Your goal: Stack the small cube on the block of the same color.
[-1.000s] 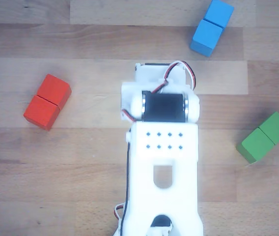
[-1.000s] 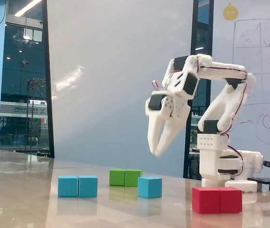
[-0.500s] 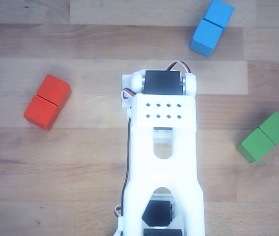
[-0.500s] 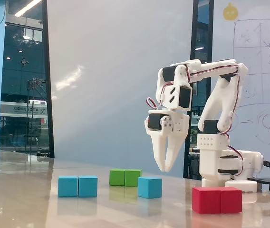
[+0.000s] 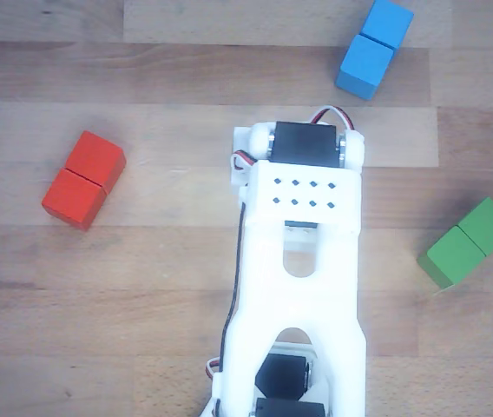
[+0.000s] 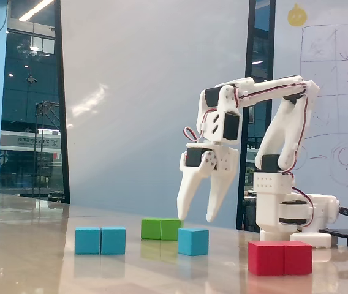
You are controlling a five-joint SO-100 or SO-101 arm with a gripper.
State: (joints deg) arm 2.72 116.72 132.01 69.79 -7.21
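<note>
Gripper (image 6: 193,218) poised above the small cube (image 6: 193,241), fingers spread and empty.

In the fixed view the white arm (image 6: 266,92) bends over the table (image 6: 51,269) and its fingers (image 6: 184,193) point down, released, their tips just above the small cube and clear of it. The block (image 6: 100,240) lies to the cube's left, apart from it. A green block (image 6: 162,229) sits behind them, a red block (image 6: 280,258) at the front right. In the other view the block (image 5: 374,48) lies near the table's top edge; the arm hides the small cube.

Office or lab: whiteboard (image 6: 327,92) with sketches, glass partition (image 6: 33,104), wooden table (image 5: 177,287).
</note>
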